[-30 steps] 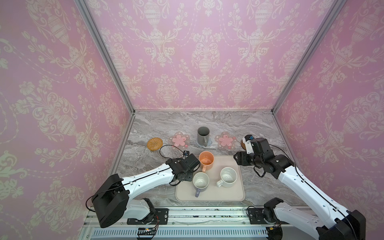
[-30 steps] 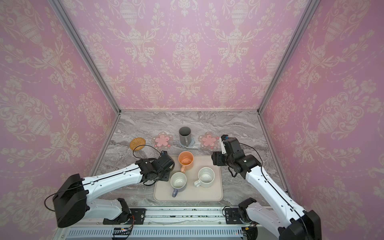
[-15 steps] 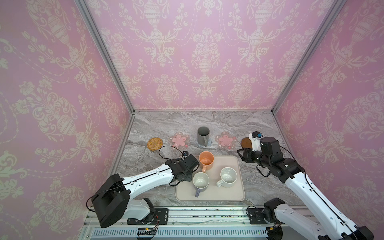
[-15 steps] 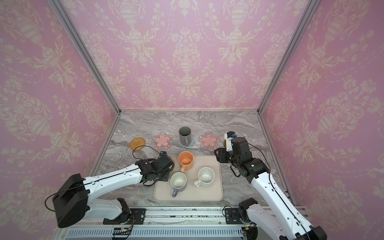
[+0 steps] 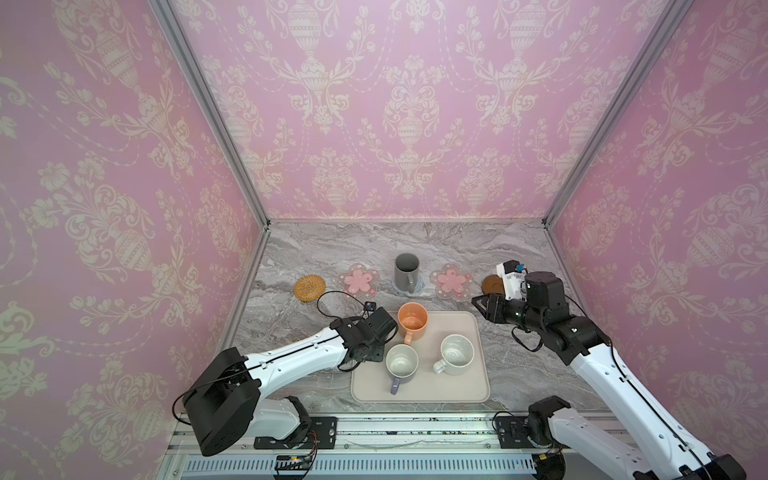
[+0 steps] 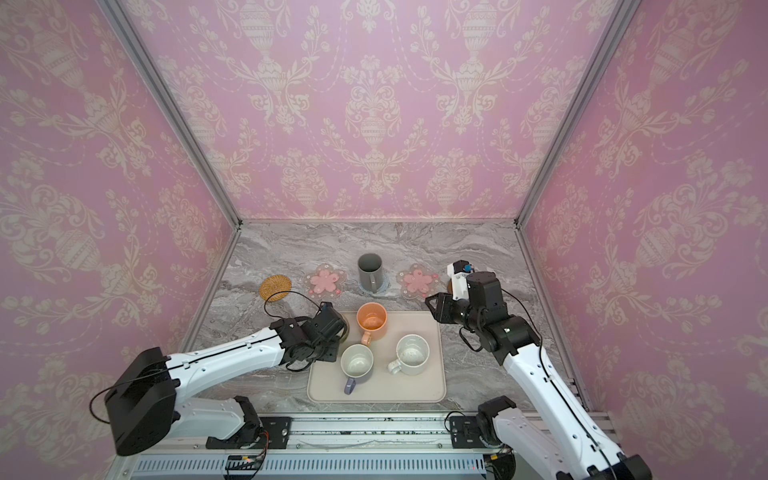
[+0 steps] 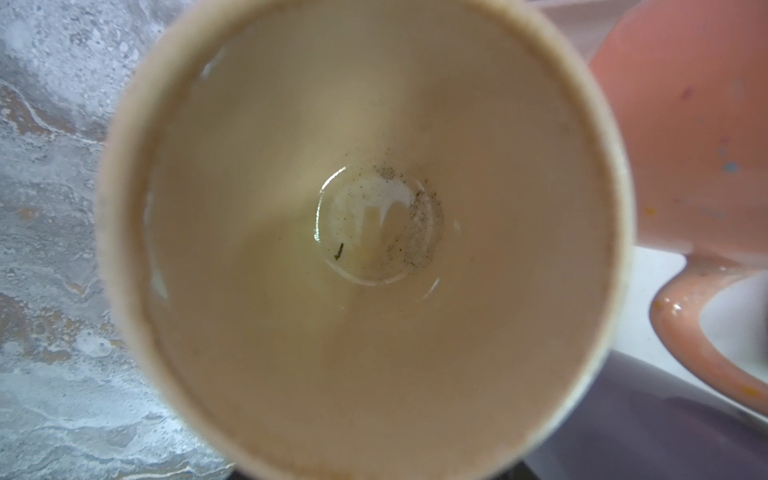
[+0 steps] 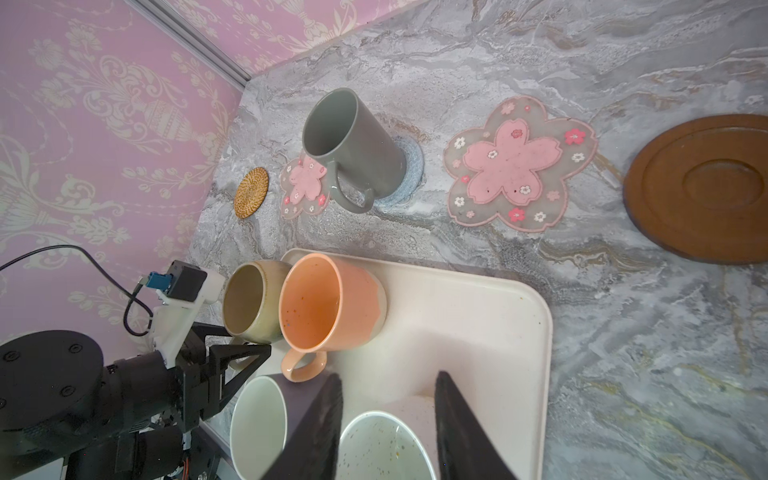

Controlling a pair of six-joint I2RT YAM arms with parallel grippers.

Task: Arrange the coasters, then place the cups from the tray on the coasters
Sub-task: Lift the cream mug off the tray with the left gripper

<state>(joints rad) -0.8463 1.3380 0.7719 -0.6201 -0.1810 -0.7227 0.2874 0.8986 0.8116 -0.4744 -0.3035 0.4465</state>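
coasters: far row laid out: rattan coaster (image 5: 309,286), flower coaster (image 5: 359,279), knitted coaster (image 8: 411,166), second flower coaster (image 5: 451,280), wooden disc (image 8: 702,187)
left gripper (image 8: 251,353): part open at beige mug (image 8: 249,303), at tray (image 5: 457,388) far-left corner
grey mug (image 5: 405,274): done, on knitted coaster
tray: peach mug (image 5: 412,322), lavender mug (image 5: 401,361), speckled mug (image 5: 456,353) left to move
right gripper (image 8: 387,376): part shut, empty, by tray far-right corner

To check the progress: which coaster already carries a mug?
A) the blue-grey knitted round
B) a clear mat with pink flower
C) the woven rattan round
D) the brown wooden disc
A: the tall dark grey mug stands upright on the blue-grey knitted coaster.
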